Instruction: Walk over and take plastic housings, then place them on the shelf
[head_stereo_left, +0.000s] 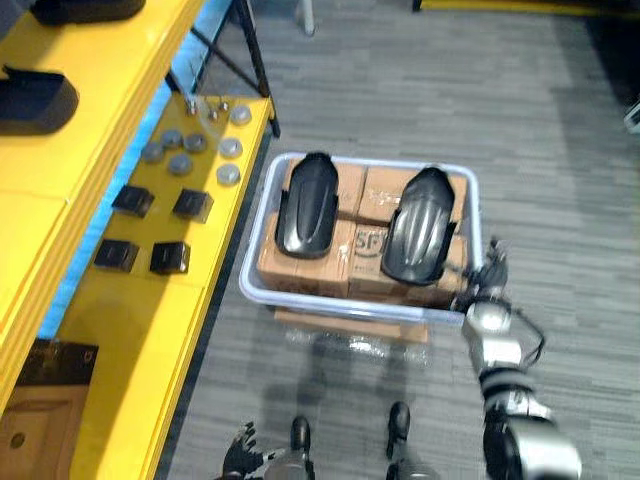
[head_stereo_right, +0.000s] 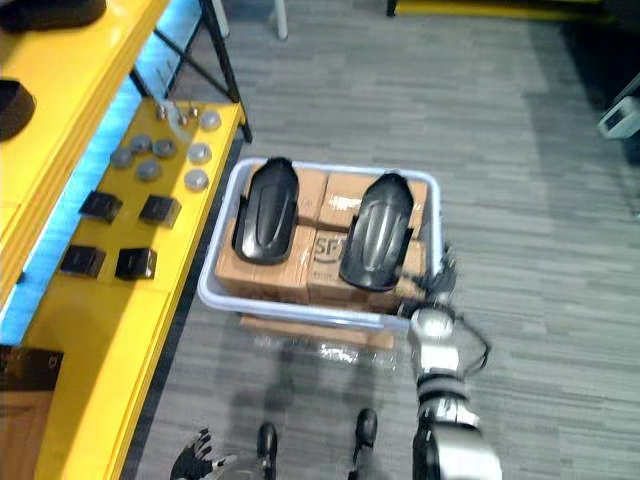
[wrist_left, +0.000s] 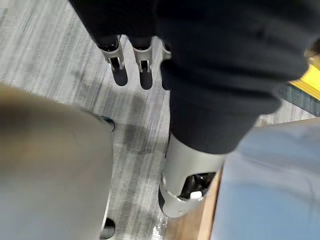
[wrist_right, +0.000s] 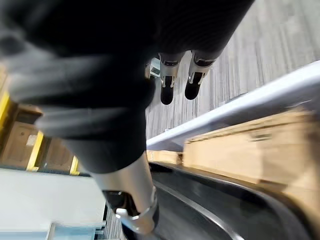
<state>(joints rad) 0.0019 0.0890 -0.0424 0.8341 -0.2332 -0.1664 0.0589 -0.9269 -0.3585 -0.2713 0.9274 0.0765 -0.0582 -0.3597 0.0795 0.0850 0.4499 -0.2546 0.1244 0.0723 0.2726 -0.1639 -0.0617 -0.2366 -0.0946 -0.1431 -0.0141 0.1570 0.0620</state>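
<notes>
Bin: a pale plastic bin (head_stereo_left: 300, 300) sits on the grey floor (head_stereo_left: 450, 90), its left wall just beside the yellow shelf (head_stereo_left: 150, 330).
Load: cardboard boxes (head_stereo_left: 365, 190) pack it to the rim.
Plastic housings: two black ribbed shells lie on top of the boxes. The left housing (head_stereo_left: 305, 205) is toward the bin's left edge and the right housing (head_stereo_left: 420, 225) toward its right edge, with a strip of box between them.
Right hand: the right hand (head_stereo_left: 482, 278) is up at the bin's near right corner, close to the near end of the right housing. Fingers (wrist_right: 167, 85) are straight and loose, gripping nothing. They hang on the floor side of the rim, and the thumb (wrist_right: 135, 210) is over the housing's side. I cannot tell whether it touches.
Left hand: the left hand (head_stereo_left: 240, 455) is low near the shelf's front edge, fingers spread and empty.
In the way: the bin's rim runs right across under the right hand.
Shelf, lower level: grey discs (head_stereo_left: 180, 163) cluster at the far end and small black boxes (head_stereo_left: 130, 200) sit nearer.
Shelf, upper level: dark moulded pieces (head_stereo_left: 35, 100) rest along its edge.
Shelf, near corner: a brown box (head_stereo_left: 40, 420).
Shelf leg: a black leg (head_stereo_left: 255, 70) stands by the bin's far left corner.
</notes>
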